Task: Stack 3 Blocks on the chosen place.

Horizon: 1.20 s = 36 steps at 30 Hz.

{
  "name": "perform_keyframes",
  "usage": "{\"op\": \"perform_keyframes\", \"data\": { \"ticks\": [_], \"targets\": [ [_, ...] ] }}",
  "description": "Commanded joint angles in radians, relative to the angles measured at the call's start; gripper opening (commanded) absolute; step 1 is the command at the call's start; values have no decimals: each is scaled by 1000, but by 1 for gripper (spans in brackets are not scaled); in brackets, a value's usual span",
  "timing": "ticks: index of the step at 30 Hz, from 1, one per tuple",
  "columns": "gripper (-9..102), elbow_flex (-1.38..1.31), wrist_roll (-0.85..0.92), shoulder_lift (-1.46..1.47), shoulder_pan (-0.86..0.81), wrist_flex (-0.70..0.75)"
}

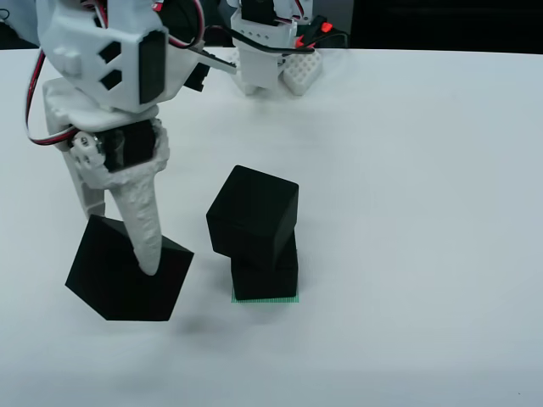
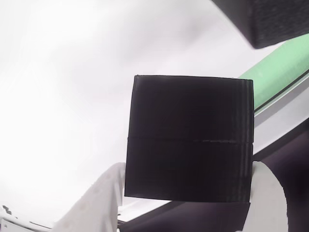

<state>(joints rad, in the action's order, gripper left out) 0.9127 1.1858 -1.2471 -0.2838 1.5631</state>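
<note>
In the view from the front, two black blocks stand stacked on the green square (image 1: 266,299). The lower block (image 1: 265,276) covers most of the patch. The upper block (image 1: 253,215) sits twisted and overhangs a little to the left. Left of the stack, my gripper (image 1: 119,246) is shut on the third block (image 1: 127,280), which hangs tilted just above the table with a faint shadow beneath. In the view that rides on the gripper, that held block (image 2: 189,137) sits between the white fingers (image 2: 96,203).
Another white arm base (image 1: 259,51) and a white studded piece (image 1: 301,75) stand at the table's far edge. The white table (image 1: 424,212) spreads open to the right. A green strip (image 2: 275,72) and a dark block corner (image 2: 265,19) show in the gripper view.
</note>
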Motion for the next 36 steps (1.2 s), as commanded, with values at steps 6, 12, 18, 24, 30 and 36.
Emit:
{"op": "perform_keyframes", "data": {
  "ticks": [6,12,18,24,30,36],
  "targets": [
    [16,12,-8,-221,75,8],
    [16,54,2,-334,103,8],
    [16,163,6,-463,178,9],
    [16,262,6,-541,242,9],
    [16,399,8,-591,275,0],
    [16,420,12,-623,265,-15]
  ]
}}
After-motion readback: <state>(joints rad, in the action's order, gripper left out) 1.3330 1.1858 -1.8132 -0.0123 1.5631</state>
